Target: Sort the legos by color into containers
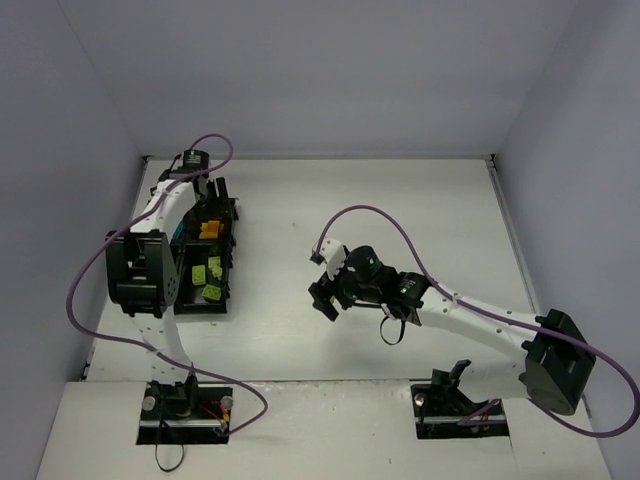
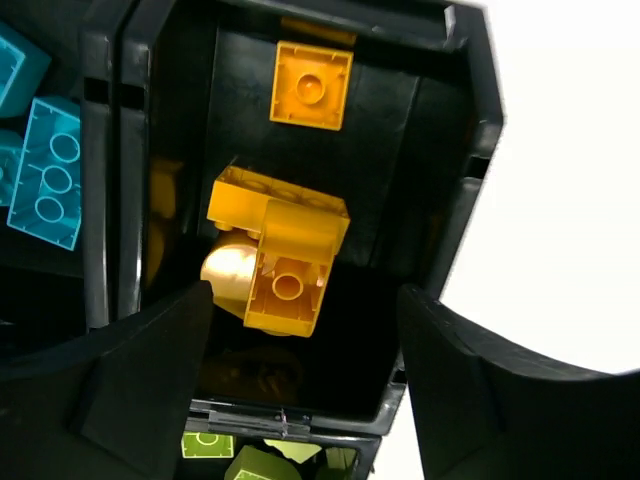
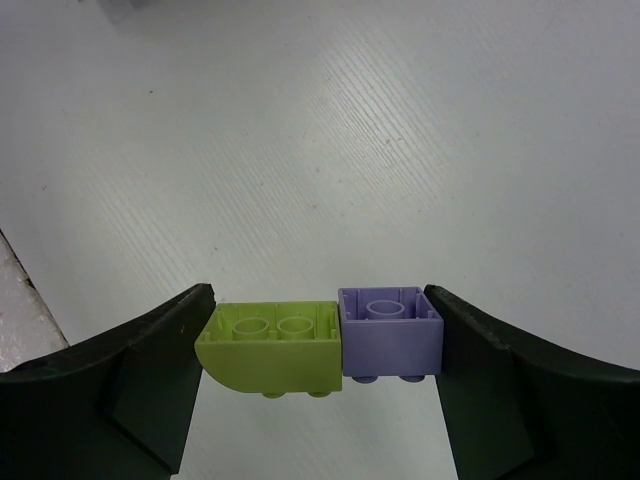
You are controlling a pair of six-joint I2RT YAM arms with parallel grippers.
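Two legos (image 3: 300, 345) clamped in right end effector (image 3: 318, 305); left end effector (image 2: 305, 295) apart over orange bricks (image 2: 285, 225)

White table (image 1: 400, 200), pale grey walls (image 1: 300, 70)

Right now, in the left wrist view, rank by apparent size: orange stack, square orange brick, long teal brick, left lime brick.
1. orange stack, clearly largest.
2. long teal brick.
3. square orange brick.
4. left lime brick, partly hidden by the tray, so unsure.
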